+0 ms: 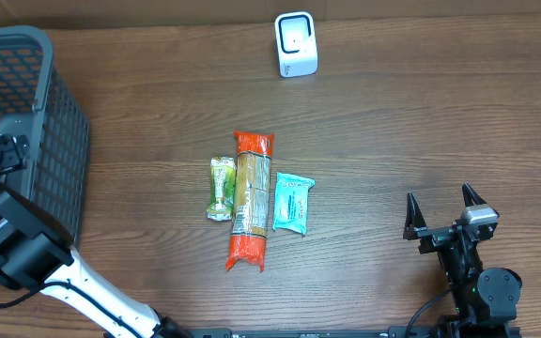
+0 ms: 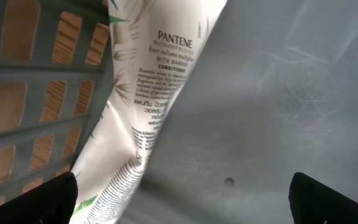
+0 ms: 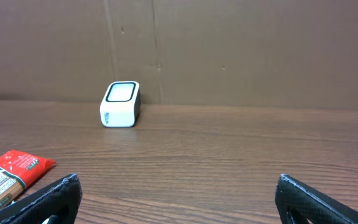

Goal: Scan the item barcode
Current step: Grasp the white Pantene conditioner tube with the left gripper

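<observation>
A: Left gripper [image 2: 185,208] is hanging with jaws wide apart, holding nothing, inside the grey basket [image 1: 69,160]. The Pantene sachet [image 2: 148,93] is lying just ahead, toward its left side.
B: Risk?
A: Sachet is lying against the slatted wall, so a pinch may be slipping or snagging slats. Scanner [image 1: 296,44] is sitting well away, out on the wooden table [image 1: 393,122], with a cardboard wall [image 3: 229,50] behind.

Overhead, I get soft, even light across the table [image 1: 393,122], with short, faint shadows and a darker strip along the top edge. The scanner [image 1: 296,43] is almost washed out white. My left wrist view is dim and grey: the sachet [image 2: 142,112] print is sharp mid-frame and softer at lower left, and pale glare streaks the basket [image 2: 278,93] at upper right. The right gripper [image 3: 178,183] shows as black silhouettes in the lower corners.
</observation>
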